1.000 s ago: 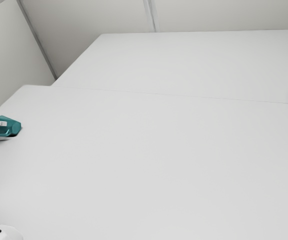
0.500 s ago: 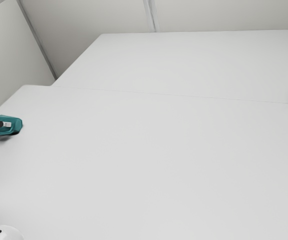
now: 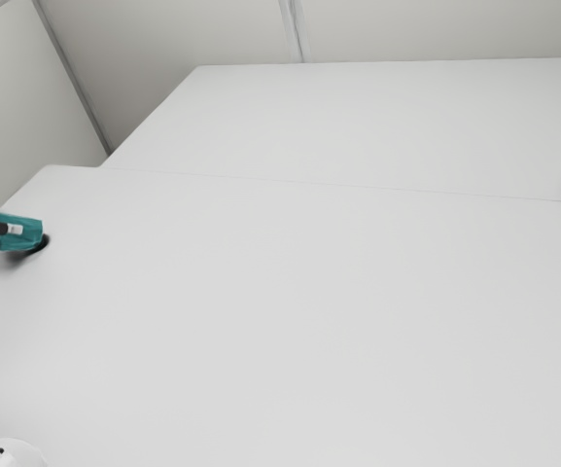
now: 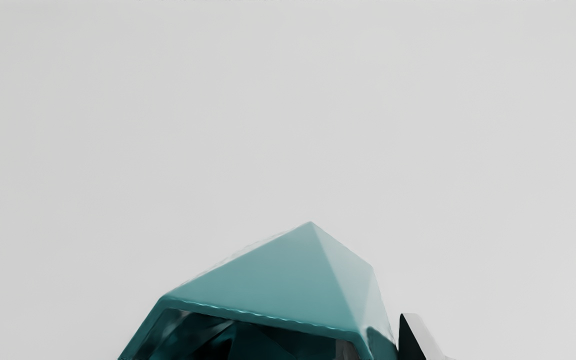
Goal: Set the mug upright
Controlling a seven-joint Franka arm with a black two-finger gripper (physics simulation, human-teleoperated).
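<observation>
Beyond the white table [image 3: 309, 341], pale walls [image 3: 192, 34]

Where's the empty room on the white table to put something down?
The near white tabletop is bare from the teal mug to the exterior view's right edge, and back to the far white surface, also bare. There's room between mug and rounded white thing too. It's crowded around the mug, where the gripper holds it.
</observation>
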